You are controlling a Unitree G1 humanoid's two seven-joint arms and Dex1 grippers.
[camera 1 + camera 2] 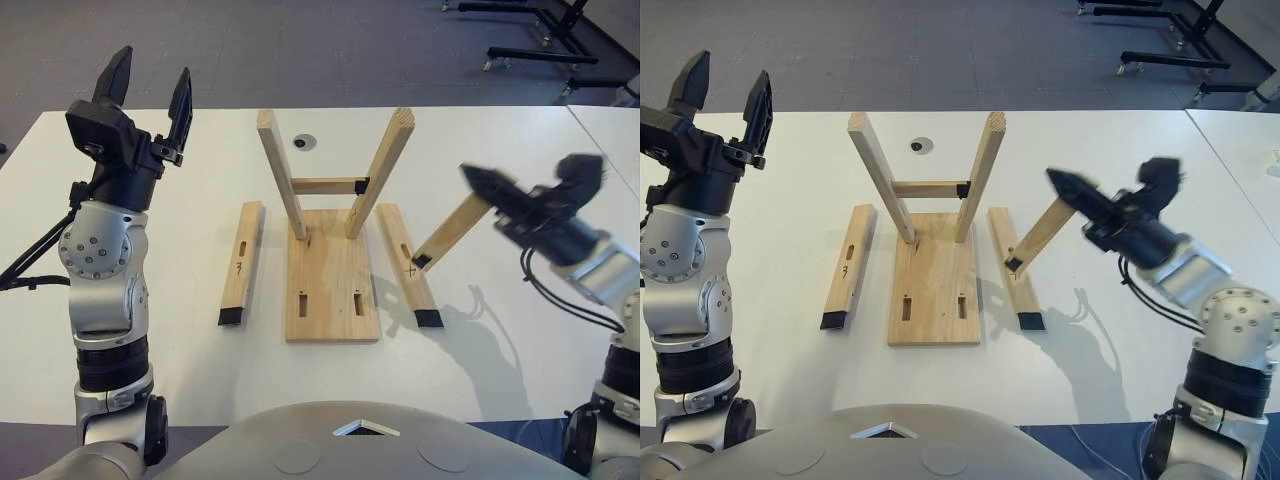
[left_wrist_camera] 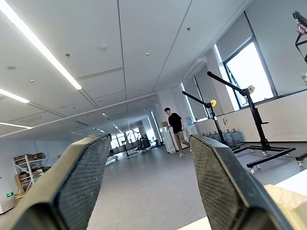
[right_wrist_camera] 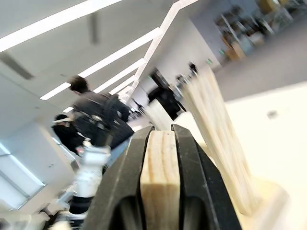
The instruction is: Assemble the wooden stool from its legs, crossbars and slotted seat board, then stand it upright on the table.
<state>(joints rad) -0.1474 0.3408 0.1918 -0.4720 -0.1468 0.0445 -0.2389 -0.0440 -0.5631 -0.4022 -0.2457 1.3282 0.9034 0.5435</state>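
Centre: left upright leg (image 1: 281,172) and right upright leg (image 1: 381,170) rise from the far end of the seat board (image 1: 332,325). The fixed crossbar (image 1: 325,186) joining them bars the gap between.
Near end of board: open from above.
Left side: left loose leg (image 1: 241,262) lies flat just beside the board. Beyond it is wide table (image 1: 170,350), with the left gripper (image 1: 148,92) high above, fingers spread.
Right side: crowded. The held crossbar (image 1: 452,230), clamped in the right gripper (image 1: 490,187), slants down over the right loose leg (image 1: 408,262).
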